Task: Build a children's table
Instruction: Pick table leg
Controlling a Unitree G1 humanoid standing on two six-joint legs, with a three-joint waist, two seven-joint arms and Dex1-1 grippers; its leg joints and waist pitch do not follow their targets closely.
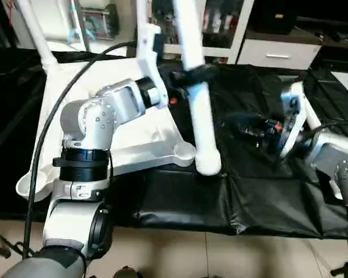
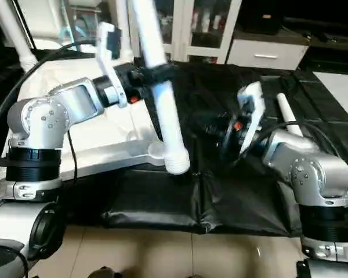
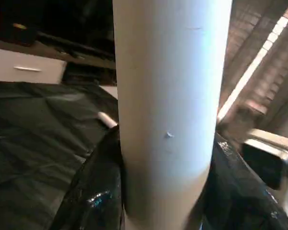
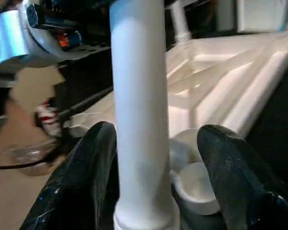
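Left eye view — long white tapered leg [image 1: 198,98], upright-ish, tabletop [image 1: 133,136] upside-down.

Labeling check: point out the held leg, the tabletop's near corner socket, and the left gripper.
held leg [image 1: 203,124], left eye view, mid-shaft below the grip.
near corner socket [image 1: 184,152], left eye view, round rim at the tabletop's corner.
left gripper [image 1: 192,75], left eye view, black fingers around the leg.

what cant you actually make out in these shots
- The leg's top: cut off by the upper edge in both eye views.
- Its threaded end: not visible in the left wrist view, where the left tool's fingers wrap the tube.
- Tabletop's left half: hidden behind the left arm in the eye views.
- Right tool: contact with the leg unclear.
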